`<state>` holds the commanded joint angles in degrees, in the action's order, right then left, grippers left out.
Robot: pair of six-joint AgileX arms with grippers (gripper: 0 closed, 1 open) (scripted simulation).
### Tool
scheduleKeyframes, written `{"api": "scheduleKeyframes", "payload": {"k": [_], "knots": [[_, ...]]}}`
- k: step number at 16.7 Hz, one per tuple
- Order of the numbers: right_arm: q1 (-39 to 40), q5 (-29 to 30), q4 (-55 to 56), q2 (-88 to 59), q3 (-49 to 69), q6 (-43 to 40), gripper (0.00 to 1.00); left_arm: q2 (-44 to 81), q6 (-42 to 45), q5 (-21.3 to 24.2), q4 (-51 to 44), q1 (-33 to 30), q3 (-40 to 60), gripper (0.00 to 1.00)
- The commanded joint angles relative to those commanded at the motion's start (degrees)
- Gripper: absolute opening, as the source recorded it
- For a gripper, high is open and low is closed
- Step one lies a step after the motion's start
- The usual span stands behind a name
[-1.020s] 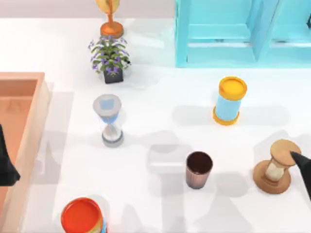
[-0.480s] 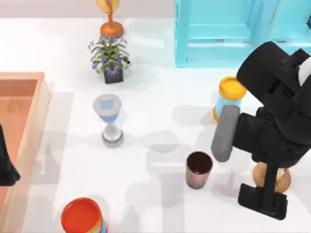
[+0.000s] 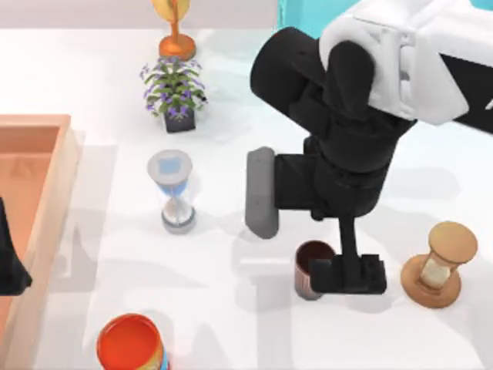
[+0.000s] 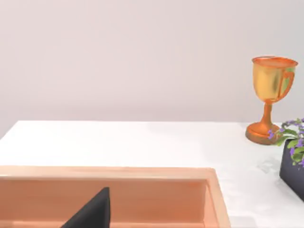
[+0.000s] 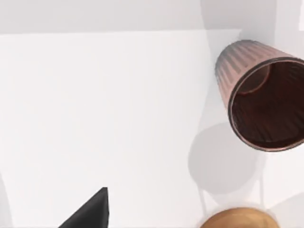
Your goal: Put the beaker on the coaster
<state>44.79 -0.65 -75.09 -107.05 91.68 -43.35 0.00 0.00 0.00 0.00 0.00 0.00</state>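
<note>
Black, the right gripper (image 3: 348, 274) hangs over the beaker's (image 3: 311, 266) right rim; whether its fingers are spread I cannot tell. Ribbed and brown, the beaker stands upright near the table's (image 3: 231, 324) front (a wooden hourglass (image 3: 437, 264) to its right). Half a second ago the arm was farther right. The left gripper (image 3: 11, 258) sits over the wooden tray (image 3: 48, 193).

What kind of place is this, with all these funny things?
Probably a pretend, computer-drawn tabletop for robot practice: a plain white table holds unrelated props like a trophy cup, hourglasses, and a beaker under the right gripper.
</note>
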Motion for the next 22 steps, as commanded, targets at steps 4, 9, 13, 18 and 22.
{"api": "scheduleKeyframes", "payload": {"k": [4, 9, 13, 18, 22], "knots": [[0.3, 0.6, -0.4, -1.0, 1.9, -0.7, 1.00, 0.0, 0.0, 0.0, 0.0, 0.0, 0.0, 1.00], [0.1, 0.6, 0.7, -0.9, 0.8, -0.7, 1.00, 0.0, 0.0, 0.0, 0.0, 0.0, 0.0, 1.00], [0.3, 0.6, 9.3, -2.7, -6.0, -0.6, 1.00, 0.0, 0.0, 0.0, 0.0, 0.0, 0.0, 1.00], [0.5, 0.6, 20.6, -5.2, -14.8, -0.4, 1.00, 0.0, 0.0, 0.0, 0.0, 0.0, 0.0, 1.00], [0.5, 0.6, 21.2, -5.4, -15.3, -0.4, 1.00, 0.0, 0.0, 0.0, 0.0, 0.0, 0.0, 1.00]]}}
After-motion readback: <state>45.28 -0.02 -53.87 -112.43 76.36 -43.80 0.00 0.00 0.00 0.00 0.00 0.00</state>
